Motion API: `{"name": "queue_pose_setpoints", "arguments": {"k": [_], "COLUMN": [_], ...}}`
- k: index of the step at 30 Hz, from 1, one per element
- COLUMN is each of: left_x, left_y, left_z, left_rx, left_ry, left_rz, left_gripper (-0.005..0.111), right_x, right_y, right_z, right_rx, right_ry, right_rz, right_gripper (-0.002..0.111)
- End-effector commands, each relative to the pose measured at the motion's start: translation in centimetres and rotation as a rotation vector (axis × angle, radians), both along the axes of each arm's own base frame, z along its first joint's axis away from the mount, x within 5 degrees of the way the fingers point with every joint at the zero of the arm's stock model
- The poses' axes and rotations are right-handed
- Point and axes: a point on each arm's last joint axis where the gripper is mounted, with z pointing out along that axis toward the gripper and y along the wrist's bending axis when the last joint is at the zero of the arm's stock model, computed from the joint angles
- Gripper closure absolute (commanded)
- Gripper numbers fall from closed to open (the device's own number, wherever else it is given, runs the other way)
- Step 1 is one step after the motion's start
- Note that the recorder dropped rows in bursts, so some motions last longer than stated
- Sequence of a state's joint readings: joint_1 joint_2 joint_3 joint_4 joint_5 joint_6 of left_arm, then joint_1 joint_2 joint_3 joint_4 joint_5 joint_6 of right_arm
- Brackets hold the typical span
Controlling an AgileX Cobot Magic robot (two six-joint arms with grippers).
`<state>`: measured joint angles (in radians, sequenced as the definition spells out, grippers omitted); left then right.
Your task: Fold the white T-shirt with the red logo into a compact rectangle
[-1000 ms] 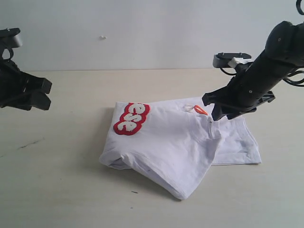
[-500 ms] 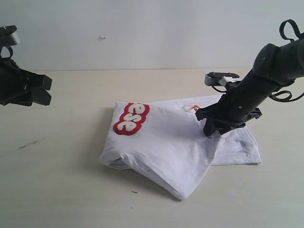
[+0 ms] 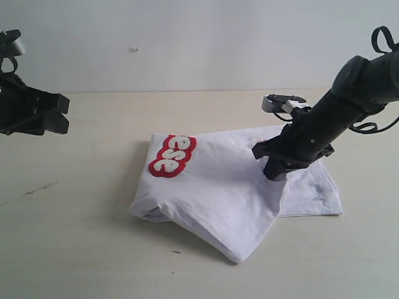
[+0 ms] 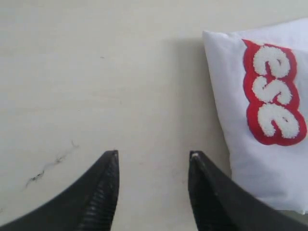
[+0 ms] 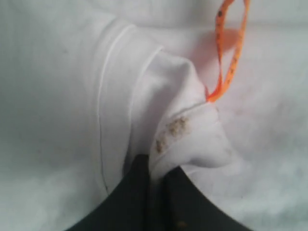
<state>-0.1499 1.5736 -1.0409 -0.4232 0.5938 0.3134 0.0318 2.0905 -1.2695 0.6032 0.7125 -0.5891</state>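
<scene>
The right gripper point(image 3: 274, 173) has dropped onto the half-folded T-shirt point(image 3: 212, 187) on the tabletop point(image 3: 75, 237), pinching its cloth beside the orange tag point(image 5: 228, 57) — so thin a pinch could slip, or drag folded layers askew; the left gripper point(image 4: 153, 161) hangs open, empty

The right arm point(image 3: 349, 103) is showing a round matte-black shell, with black cables point(image 3: 381, 38) looping at 2 o'clock and a grey-white block point(image 3: 282, 101) at its 10 o'clock. The left gripper point(image 4: 154, 155) is showing tapered black fingers point(image 4: 98, 197) with ribbed pads.
</scene>
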Motion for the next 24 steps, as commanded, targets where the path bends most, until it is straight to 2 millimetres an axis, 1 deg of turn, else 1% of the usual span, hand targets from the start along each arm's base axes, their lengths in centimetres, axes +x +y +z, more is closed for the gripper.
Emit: {"name": "queue_pose_setpoints", "arguments": {"k": [1,3,4,9,13,14,16,18,20,21,24], "left_x": [-0.1,-0.1,-0.1,-0.1,-0.1,-0.1,-0.1,0.0,0.0,0.0,0.0], "left_y": [0.0,-0.1,-0.1,-0.1,-0.1,-0.1,-0.1,-0.1,-0.1,-0.1,-0.1], "left_z": [0.3,0.4,0.4,0.4,0.4,0.4,0.4,0.4,0.5,0.5,0.4], "left_rx": [-0.019,-0.025,-0.026,-0.031,-0.03,-0.03,-0.029,-0.029,-0.029,-0.029,-0.029], "left_ry": [-0.012,-0.014,-0.015,-0.014,-0.021,-0.023,-0.025,-0.027,-0.032,-0.032,-0.029], "left_rz": [0.01,0.006,0.003,0.005,0.008,0.009,0.008,0.009,0.011,0.011,0.01], "left_gripper": [0.061,0.061,0.061,0.061,0.061,0.061,0.061,0.061,0.061,0.061,0.061], "right_x": [-0.1,0.2,0.4,1.6,2.0,2.1,2.0,1.9,1.9,2.0,2.3], "right_y": [0.1,0.1,0.1,0.1,-1.1,-1.7,-2.7,-3.7,-4.5,-4.7,-5.8], "right_z": [0.1,0.9,1.6,6.6,10.9,12.0,13.4,14.1,14.0,13.9,12.4], "right_rx": [0.008,0.003,0.003,-0.005,-0.155,-0.228,-0.326,-0.441,-0.526,-0.554,-0.662], "right_ry": [0.001,-0.018,-0.029,-0.148,-0.247,-0.266,-0.283,-0.281,-0.269,-0.264,-0.21], "right_rz": [0.044,0.057,0.067,0.105,0.1,0.081,0.044,0.024,0.017,0.008,-0.018], "right_gripper": [0.108,0.108,0.108,0.108,0.108,0.108,0.108,0.108,0.108,0.108,0.108]}}
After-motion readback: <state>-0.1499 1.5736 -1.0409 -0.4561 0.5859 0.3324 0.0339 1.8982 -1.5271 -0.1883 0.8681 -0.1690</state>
